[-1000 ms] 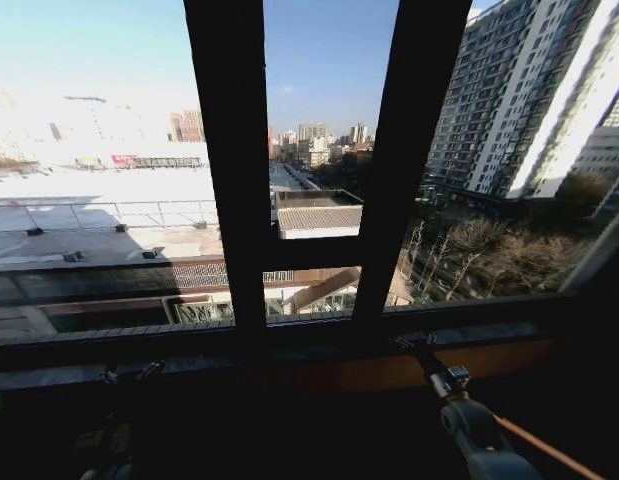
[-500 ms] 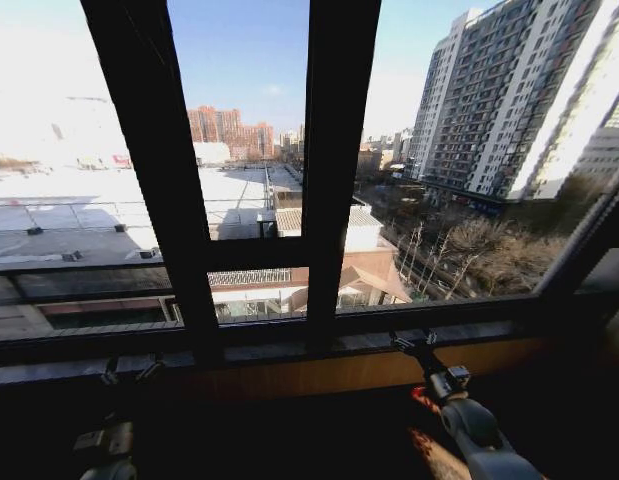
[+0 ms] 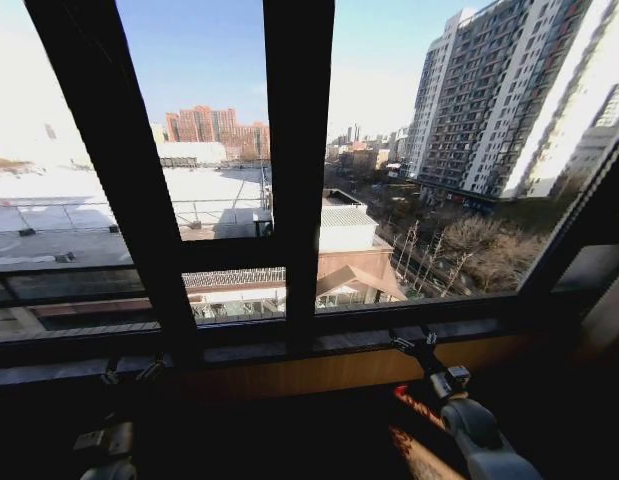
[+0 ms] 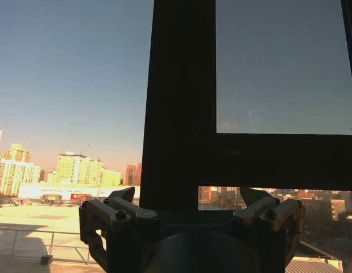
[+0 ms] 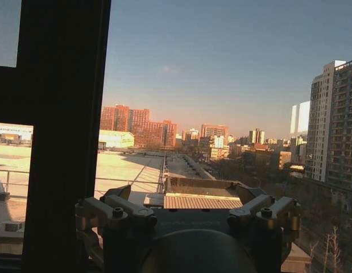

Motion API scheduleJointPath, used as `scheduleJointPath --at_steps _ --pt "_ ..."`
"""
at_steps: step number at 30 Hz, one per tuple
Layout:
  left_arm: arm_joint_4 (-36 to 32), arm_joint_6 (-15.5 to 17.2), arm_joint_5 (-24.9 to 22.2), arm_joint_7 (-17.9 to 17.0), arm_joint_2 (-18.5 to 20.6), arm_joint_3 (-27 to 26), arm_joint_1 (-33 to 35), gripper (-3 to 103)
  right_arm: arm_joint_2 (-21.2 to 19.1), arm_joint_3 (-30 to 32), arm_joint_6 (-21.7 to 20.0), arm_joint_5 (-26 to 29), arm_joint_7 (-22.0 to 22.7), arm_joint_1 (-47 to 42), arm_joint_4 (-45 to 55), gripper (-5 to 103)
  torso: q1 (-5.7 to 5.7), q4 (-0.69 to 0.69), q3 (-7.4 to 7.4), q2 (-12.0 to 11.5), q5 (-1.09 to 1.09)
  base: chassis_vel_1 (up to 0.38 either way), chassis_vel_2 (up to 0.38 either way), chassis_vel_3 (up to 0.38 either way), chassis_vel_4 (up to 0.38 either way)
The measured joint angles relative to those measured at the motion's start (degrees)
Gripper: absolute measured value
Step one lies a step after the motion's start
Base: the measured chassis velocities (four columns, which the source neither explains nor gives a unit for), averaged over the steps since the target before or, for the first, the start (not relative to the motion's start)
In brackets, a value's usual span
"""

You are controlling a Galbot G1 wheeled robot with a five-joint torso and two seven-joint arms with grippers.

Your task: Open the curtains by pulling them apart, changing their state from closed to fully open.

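The curtains are out of view; bare window glass lies ahead of me. In the head view my left gripper (image 3: pixel 131 371) is held low in shadow below the sill, open and holding nothing. My right gripper (image 3: pixel 415 342) reaches up to the sill's edge, also open and empty. From the left wrist, the left gripper (image 4: pixel 187 196) has its jaws spread in front of a dark window mullion (image 4: pixel 176 114). From the right wrist, the right gripper (image 5: pixel 184 193) has its jaws spread toward the glass, with a mullion (image 5: pixel 65 131) beside it.
Two dark upright mullions (image 3: pixel 299 150) and a crossbar divide the window. A dark sill (image 3: pixel 289 345) with a wooden strip (image 3: pixel 319 372) beneath runs across in front of me. A slanted dark frame (image 3: pixel 574 230) closes the right side. Below the sill most is in deep shadow.
The whole picture has shifted left, so the camera has moved; the mullions now stand further left. Both grippers keep their places in the picture and stay open.
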Motion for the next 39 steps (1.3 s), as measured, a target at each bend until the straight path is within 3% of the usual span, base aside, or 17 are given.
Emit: scheduleJointPath --at_steps 25,39 --pt "0.0 0.0 0.01 0.02 -0.03 0.03 0.0 100 -0.02 0.02 0.0 0.0 0.0 0.0 0.0 100 0.01 -0.02 0.01 -0.01 -0.01 -0.034 -0.05 0.03 0.051" --pt "0.0 0.0 0.01 0.06 -0.03 0.04 0.0 100 -0.02 0.02 0.0 0.0 0.0 0.0 0.0 100 -0.01 -0.04 0.0 -0.01 0.01 0.111 -0.256 -0.118 0.256"
